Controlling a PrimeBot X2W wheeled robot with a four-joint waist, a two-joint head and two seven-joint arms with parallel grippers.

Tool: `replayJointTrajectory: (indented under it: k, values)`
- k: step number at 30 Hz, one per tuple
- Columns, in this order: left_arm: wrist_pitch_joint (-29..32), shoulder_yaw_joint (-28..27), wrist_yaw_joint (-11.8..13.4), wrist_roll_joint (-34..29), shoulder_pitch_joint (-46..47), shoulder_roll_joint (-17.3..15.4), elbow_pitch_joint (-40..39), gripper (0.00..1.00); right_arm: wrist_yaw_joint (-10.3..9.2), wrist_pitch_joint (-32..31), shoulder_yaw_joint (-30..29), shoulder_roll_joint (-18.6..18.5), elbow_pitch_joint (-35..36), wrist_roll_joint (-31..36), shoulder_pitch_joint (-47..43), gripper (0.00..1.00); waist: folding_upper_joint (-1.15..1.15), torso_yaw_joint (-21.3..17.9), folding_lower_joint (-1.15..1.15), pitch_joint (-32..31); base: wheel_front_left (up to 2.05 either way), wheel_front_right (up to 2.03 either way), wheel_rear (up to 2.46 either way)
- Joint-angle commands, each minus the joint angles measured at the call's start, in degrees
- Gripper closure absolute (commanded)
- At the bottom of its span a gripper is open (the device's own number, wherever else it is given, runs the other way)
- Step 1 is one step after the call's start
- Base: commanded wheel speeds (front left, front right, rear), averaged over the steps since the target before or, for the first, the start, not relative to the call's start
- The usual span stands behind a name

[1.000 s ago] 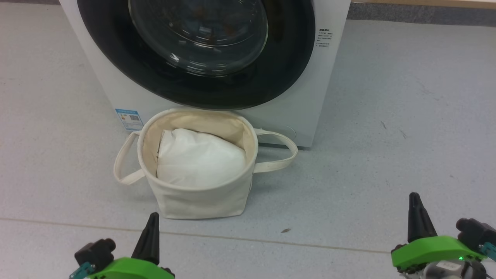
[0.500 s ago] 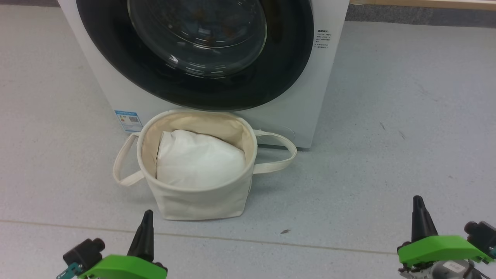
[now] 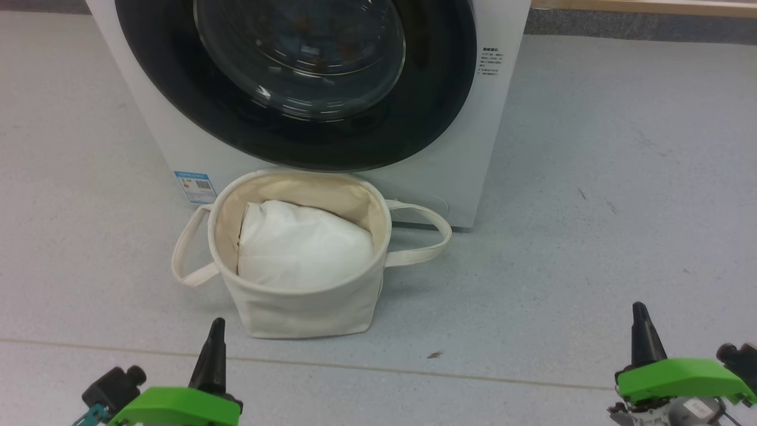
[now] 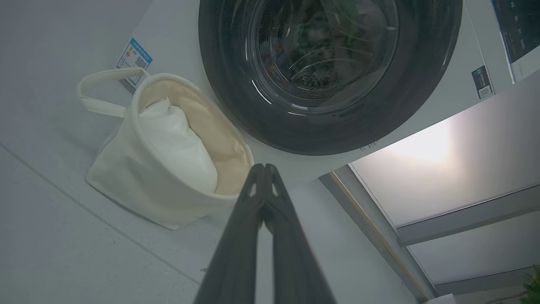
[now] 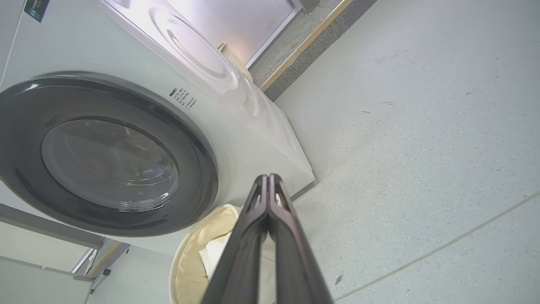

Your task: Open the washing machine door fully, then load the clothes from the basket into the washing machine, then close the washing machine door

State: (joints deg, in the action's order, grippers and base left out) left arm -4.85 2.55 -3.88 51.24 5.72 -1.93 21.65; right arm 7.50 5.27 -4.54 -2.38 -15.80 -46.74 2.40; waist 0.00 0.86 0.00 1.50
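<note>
The washing machine (image 3: 467,148) stands straight ahead with its door (image 3: 154,65) shut flat against the front. Behind the glass dim shapes with orange-brown spots (image 3: 349,50) show; I cannot tell if they are the clothes. The cream basket (image 3: 301,313) sits on the floor against the washer, holding a plain white pillow-like bundle (image 3: 301,248). My left gripper (image 3: 216,324) is shut and empty, hanging low just in front of the basket. My right gripper (image 3: 639,309) is shut and empty too, far off to the basket's right. In the wrist views each pair of fingers (image 4: 263,169) (image 5: 268,179) is pressed together.
A blue label (image 3: 194,185) is stuck low on the washer's left. The basket's strap handles (image 3: 426,234) loop out to both sides. Grey floor (image 3: 591,207) runs wide to the right, with a seam line across it near me. A wall skirting (image 3: 639,21) lies behind.
Both grippers have kept about the same height in the head view, the left drifting a little leftward, both staying shut. The camera has shifted slightly. Basket and door are as before.
</note>
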Motion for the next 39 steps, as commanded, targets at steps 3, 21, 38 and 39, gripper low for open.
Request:
replayJointTrajectory:
  k: [3, 21, 38, 39]
  values:
    - [0.7, -1.7, -0.6, 2.7, 1.4, -0.5, -2.4, 1.00, 0.00, -0.9, 0.1, -0.4, 1.8, -3.1, 2.8, 1.00, 0.00, 0.0, 0.00, -0.1, 0.00, 0.00, 0.00]
    - [4.1, -4.1, -1.6, 14.9, 1.1, -0.6, -4.1, 1.00, -0.01, -4.3, -0.5, -0.4, 1.8, -16.5, 3.1, 1.00, 0.00, -0.3, 0.00, -0.5, 0.00, 0.00, 0.00]
    - [6.8, -5.9, -2.3, 24.5, 0.9, -0.7, -5.4, 1.00, -0.01, -7.1, -1.1, -0.4, 1.8, -27.3, 3.4, 1.00, 0.00, -0.5, 0.00, -0.8, 0.00, 0.00, 0.00]
    - [6.9, -6.0, -2.4, 25.1, 0.9, -0.7, -5.4, 1.00, -0.01, -7.2, -1.1, -0.4, 1.8, -27.9, 3.4, 1.00, 0.00, -0.5, 0.00, -0.8, 0.00, 0.00, 0.00]
